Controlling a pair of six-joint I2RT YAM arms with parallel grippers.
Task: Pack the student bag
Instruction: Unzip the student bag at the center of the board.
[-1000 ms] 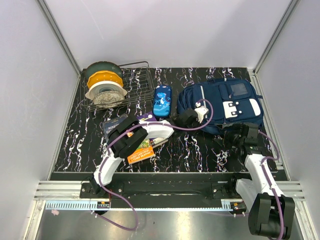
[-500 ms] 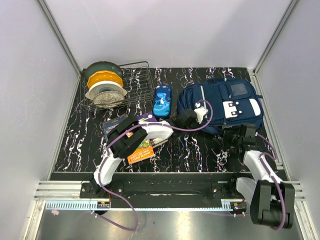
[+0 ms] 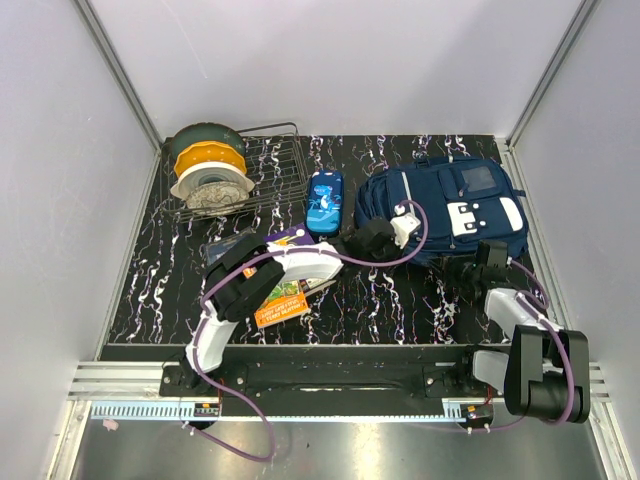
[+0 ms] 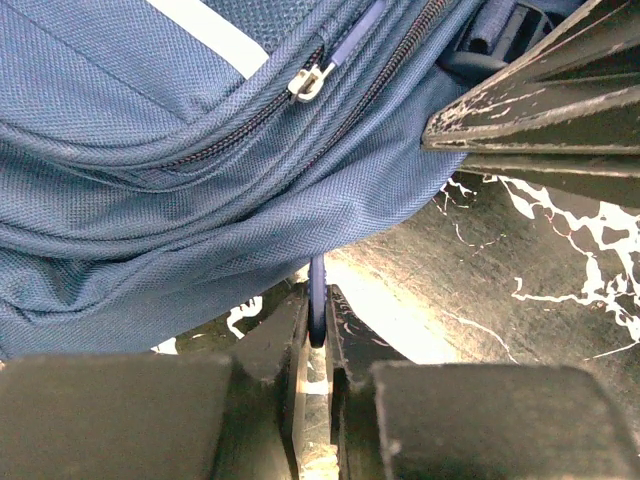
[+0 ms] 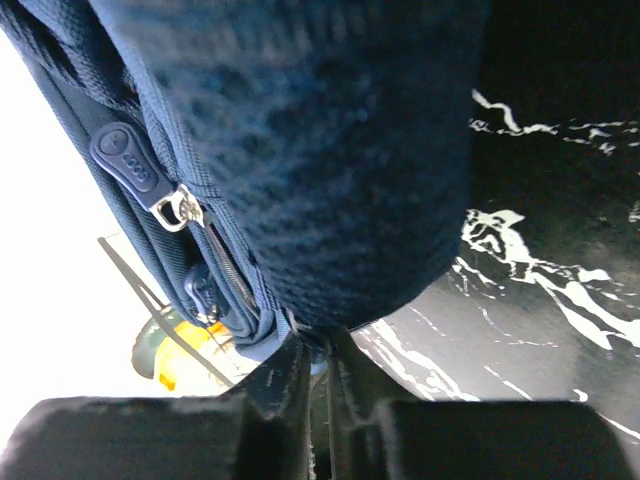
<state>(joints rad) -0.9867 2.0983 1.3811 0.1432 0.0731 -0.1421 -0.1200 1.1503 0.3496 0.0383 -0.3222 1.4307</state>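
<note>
Right arm is now sitting folded closer to its base than a second ago, and the right gripper (image 3: 478, 262), wide open then, is now narrowing onto the near edge of the student bag (image 3: 440, 200). Left arm is showing only a slight shift at the elbow.

- Student bag is lying flat on the bench (image 3: 390, 300) at the far right, front pockets up, just right of the blue pencil case (image 3: 324, 202).
- Left gripper (image 4: 317, 325) is holding at the bag's near-left corner, jaws almost fully together and pinching a thin blue zip pull (image 4: 317, 290). A second slider (image 4: 308, 82) is sitting unheld further up the zip line.
- Right gripper (image 5: 318, 355) is showing jaws nearly closed, with a fold of the bag's lower seam running down between them. It is looking like an anchoring hold.

Judged step: opening the main zip, one side pulling, the other bracing. Nothing is packed yet.

Risks:
- The pull is narrow and is sitting near the fingertips, so a sideways tug is likely to slip it out.
- If the right-hand pinch is only catching loose fabric, the whole bag is likely to drag toward the pencil case instead of unzipping.
- Slack cloth bunching beside the zip could be snagging the teeth.
</note>
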